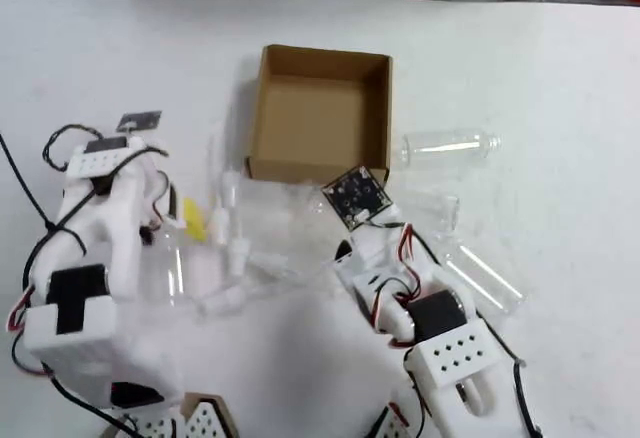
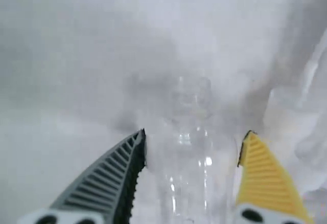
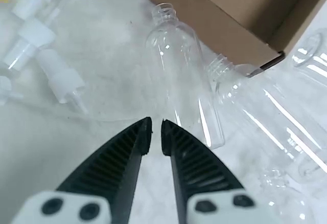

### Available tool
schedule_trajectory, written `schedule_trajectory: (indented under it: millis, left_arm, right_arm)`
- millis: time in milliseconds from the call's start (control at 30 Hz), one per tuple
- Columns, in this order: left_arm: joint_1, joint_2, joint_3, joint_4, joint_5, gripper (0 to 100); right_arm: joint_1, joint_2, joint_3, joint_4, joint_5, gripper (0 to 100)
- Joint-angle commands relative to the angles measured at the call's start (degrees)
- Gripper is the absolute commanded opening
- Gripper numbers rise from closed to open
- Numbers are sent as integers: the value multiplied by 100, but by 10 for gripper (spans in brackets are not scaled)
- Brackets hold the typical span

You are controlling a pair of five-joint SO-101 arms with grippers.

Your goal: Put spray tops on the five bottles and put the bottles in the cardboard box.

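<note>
Bottles (image 1: pixel 448 146) (uncapped) lie among spray tops (image 1: pixel 237 248) beside cardboard box (image 1: pixel 300 170).

Five clear bottles (image 1: pixel 445 146), at least four white spray tops (image 3: pixel 61 78), one cardboard box (image 1: pixel 320 108) and two robot arms (image 1: pixel 90 248) share one white table (image 1: pixel 560 58).

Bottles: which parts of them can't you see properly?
Left wrist view: the bottle is blurred, its base cut off by the edge.
Right wrist view: one bottle runs off the edge.
High view: the right arm covers one end of a bottle.
</note>
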Motion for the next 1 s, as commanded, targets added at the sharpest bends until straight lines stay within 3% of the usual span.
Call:
schedule_trajectory:
  millis: [0, 300, 533, 967]
  left_arm:
    - [-101, -602, 141, 79, -79, 298]
    - [-92, -998, 695, -563, -26, 298]
    - [-92, -963, 686, -571, 0, 298]
    - [-127, 365, -316, -158, 273, 297]
  right_arm:
    - [22, 13, -70, -92, -62, 21]
    - [22, 13, -70, -92, -62, 21]
    - [22, 13, -62, -92, -62, 21]
    - [22, 13, -62, -92, -62, 21]
